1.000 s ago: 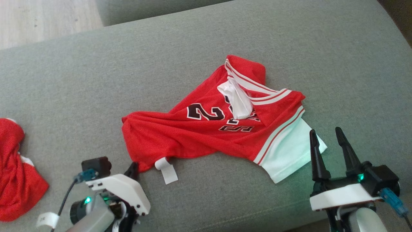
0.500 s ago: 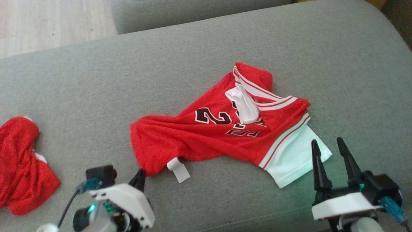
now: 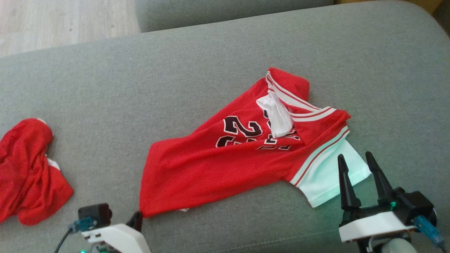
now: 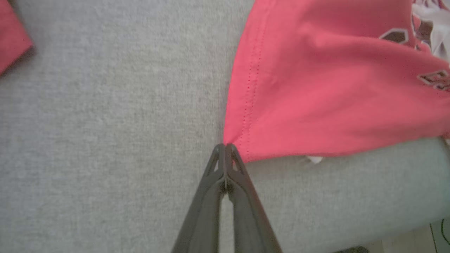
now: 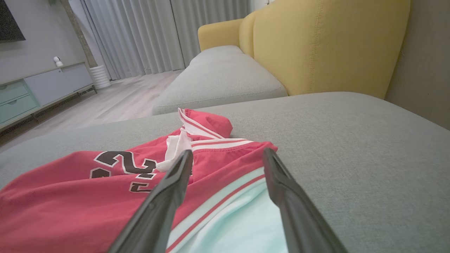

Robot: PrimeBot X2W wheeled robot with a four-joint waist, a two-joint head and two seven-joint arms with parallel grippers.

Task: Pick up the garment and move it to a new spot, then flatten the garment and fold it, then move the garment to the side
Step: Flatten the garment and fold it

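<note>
The garment [image 3: 211,168] is a red jersey with black numbers, white-striped trim and a white panel, lying on the grey sofa cushion [image 3: 105,88]. My left gripper [image 3: 137,217] is shut on its near-left hem corner, and the cloth fans out taut from the closed tips [image 4: 225,146]. The red fabric [image 4: 316,88] spreads up and to the right in the left wrist view. My right gripper [image 3: 355,160] is open at the near right, its fingers over the white panel's edge. In the right wrist view the garment [image 5: 70,196] lies under and ahead of the open right gripper [image 5: 228,153].
A second crumpled red cloth [image 3: 28,168] lies at the cushion's far left, its corner [image 4: 10,35] showing in the left wrist view. The cushion spreads ahead of both grippers. A yellow sofa back [image 5: 316,45] rises beyond, with wooden floor [image 3: 52,21] at the top left.
My left gripper has drawn the hem corner toward the near edge, pulling the lower part of the garment out flatter; the white tag is now almost hidden. The head camera also shifted.
</note>
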